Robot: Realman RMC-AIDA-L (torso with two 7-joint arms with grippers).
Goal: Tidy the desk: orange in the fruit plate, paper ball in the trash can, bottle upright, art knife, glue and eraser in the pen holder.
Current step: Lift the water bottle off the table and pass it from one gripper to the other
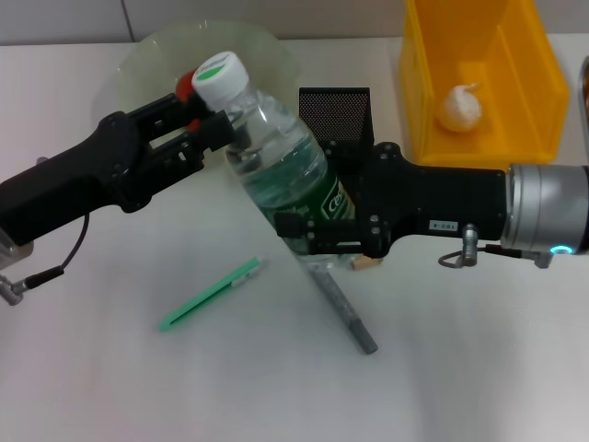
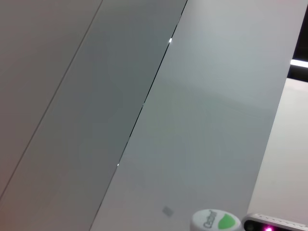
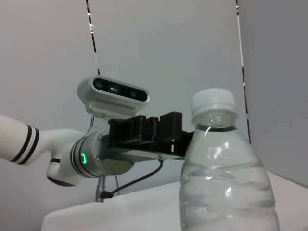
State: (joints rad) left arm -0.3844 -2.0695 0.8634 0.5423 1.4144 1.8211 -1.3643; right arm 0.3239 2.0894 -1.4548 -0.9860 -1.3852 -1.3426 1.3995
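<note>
Left gripper [image 1: 213, 131] and right gripper [image 1: 308, 235], both arms extended inward.

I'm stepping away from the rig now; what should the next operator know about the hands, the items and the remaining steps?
Left hand: part open beside the bottle's neck, just under the white cap.
Right hand: shut on the bottle's lower body by the green label.
The bottle is held tilted by the right hand.
Done: paper ball is in the trash can; the orange appears to sit in the fruit plate.
Left: release the bottle standing; the green art knife, the grey glue stick and the eraser under the right hand all go into the pen holder.
</note>
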